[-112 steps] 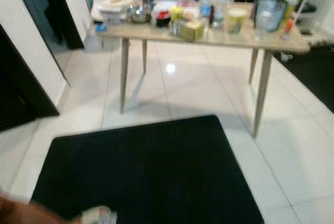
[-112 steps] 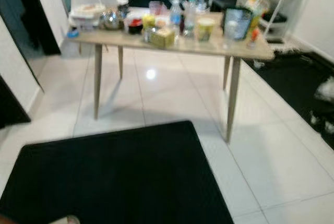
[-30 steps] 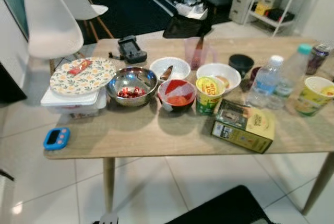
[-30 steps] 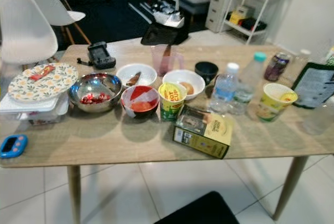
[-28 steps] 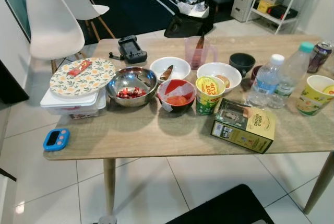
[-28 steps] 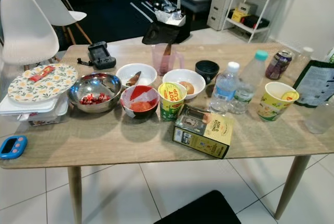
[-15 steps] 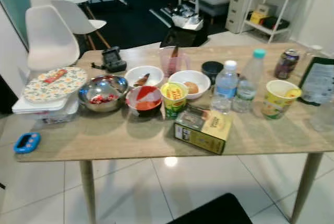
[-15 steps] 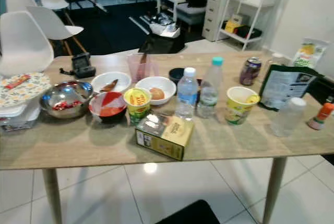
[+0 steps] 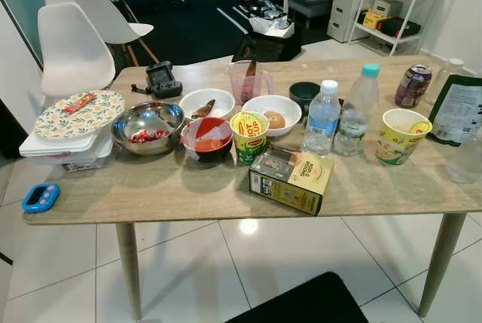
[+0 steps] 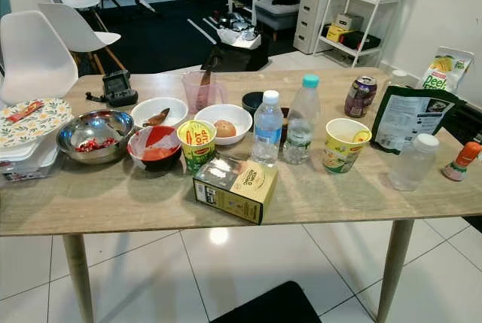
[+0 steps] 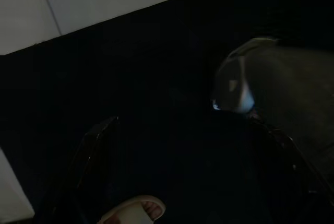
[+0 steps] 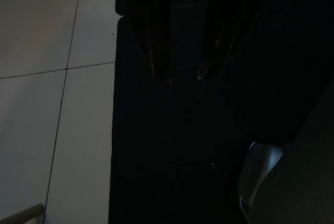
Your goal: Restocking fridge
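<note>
Here the goods for restocking stand on a wooden tabletop (image 9: 173, 195). A yellow box (image 9: 291, 180) lies near the front edge; at its 11 o'clock stands a yellow cup (image 9: 249, 136), at its 1 o'clock two water bottles (image 9: 322, 118). A red bowl (image 9: 206, 137) and a steel bowl (image 9: 147, 126) sit at 9 o'clock from the cup, two white bowls (image 9: 273, 111) behind them. A paper cup (image 9: 399, 136), a can (image 9: 413, 86) and a dark pouch (image 9: 456, 111) fill the 3 o'clock end. Both arms hang idle over a black mat (image 12: 182, 145): the right gripper (image 12: 182, 77) has its fingers slightly apart, the left gripper (image 11: 182, 182) spread wide, beside a slippered foot (image 11: 133, 212).
</note>
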Tool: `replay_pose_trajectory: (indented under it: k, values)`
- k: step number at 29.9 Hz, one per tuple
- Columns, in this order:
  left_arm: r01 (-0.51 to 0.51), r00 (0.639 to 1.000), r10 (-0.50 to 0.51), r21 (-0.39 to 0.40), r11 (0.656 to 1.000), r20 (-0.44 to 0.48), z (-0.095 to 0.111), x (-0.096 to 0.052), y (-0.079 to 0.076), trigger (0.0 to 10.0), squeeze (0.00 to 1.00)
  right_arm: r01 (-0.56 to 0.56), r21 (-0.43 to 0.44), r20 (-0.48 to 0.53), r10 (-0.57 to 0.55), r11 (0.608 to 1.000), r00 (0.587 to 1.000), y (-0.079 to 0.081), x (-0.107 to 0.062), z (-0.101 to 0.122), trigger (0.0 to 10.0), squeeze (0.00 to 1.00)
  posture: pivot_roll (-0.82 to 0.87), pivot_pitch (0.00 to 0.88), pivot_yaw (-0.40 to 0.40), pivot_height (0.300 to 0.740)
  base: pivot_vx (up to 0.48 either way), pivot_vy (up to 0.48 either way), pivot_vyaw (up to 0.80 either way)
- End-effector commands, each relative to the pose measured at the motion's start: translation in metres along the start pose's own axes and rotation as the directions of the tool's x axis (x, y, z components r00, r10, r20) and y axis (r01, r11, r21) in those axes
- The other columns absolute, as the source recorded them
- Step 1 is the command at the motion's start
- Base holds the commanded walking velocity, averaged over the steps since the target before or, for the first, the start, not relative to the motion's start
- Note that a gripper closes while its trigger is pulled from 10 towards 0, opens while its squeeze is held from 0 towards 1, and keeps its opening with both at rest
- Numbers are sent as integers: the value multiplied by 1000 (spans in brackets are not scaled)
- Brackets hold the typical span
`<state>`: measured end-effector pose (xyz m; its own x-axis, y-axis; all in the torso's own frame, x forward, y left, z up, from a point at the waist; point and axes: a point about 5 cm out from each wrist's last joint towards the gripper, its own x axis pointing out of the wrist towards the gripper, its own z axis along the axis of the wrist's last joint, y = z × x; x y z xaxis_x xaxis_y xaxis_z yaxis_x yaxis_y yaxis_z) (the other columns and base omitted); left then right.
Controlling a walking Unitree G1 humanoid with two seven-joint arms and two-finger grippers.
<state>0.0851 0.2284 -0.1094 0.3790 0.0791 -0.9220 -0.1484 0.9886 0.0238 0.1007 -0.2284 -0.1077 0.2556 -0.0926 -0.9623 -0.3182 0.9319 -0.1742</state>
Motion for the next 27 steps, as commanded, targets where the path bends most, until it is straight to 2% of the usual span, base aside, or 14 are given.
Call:
replay_pose_trajectory:
  k: [1, 7, 13, 14, 15, 16, 17, 19, 22, 27]
  values:
    - [-37, 999, 37, -13, 999, -9, -2, -2, 11, 10000, 0, -6, 2, 1, 6, 1000, 1000, 3, 0, 0, 10000, 0, 0, 0, 2, 740, 0, 0, 0]
    - [-36, 999, 36, -6, 999, -12, -3, -2, 11, 10000, 0, -8, 1, 1, 8, 1000, 1000, 4, 0, 1, 10000, 0, 0, 0, 3, 740, 0, 0, 0]
    - [2, 1000, -2, 17, 1000, -10, 0, -1, 5, 10000, 0, -7, -2, -1, 7, 1000, 1000, 4, 0, 0, 10000, 0, -5, 0, 3, 740, 0, 0, 0]
    - [19, 1000, -19, 38, 999, -9, 2, 0, 1, 10000, 0, -6, -4, -1, 6, 1000, 1000, 3, 0, 0, 10000, 0, -7, 0, -2, 740, 0, 0, 0]
    - [42, 999, -41, 101, 994, -13, 5, 1, -4, 10000, 0, -2, -16, 0, 2, 1000, 1000, 1, 0, 2, 10000, 0, -9, 0, -8, 740, 0, 0, 0]
    - [42, 999, -41, 101, 994, -13, 5, 1, -4, 10000, 0, -2, -16, 0, 2, 1000, 1000, 1, 0, 2, 10000, 0, -9, 0, -8, 740, 0, 0, 0]
    - [55, 998, -53, 147, 988, -16, 8, 2, -7, 10000, 0, 3, -28, 4, -3, 1000, 1000, -1, 0, 5, 10000, 0, -10, 0, -12, 740, 0, 0, 0]
    - [55, 998, -53, 147, 988, -16, 8, 2, -7, 10000, 0, 3, -28, 4, -3, 1000, 1000, -1, 0, 5, 10000, 0, -10, 0, -12, 740, 0, 0, 0]
    - [76, 997, -71, 233, 970, -29, 10, 3, -11, 10000, 0, 9, -77, 20, -8, 997, 1000, -7, 0, 11, 10000, 0, -15, 0, -17, 740, 0, 0, 0]
    - [46, 999, -38, 224, 974, -39, 5, 1, -3, 10000, 0, 52, -73, 17, -51, 996, 999, -17, -2, 9, 10000, 0, -15, 0, -16, 740, 0, 0, 0]
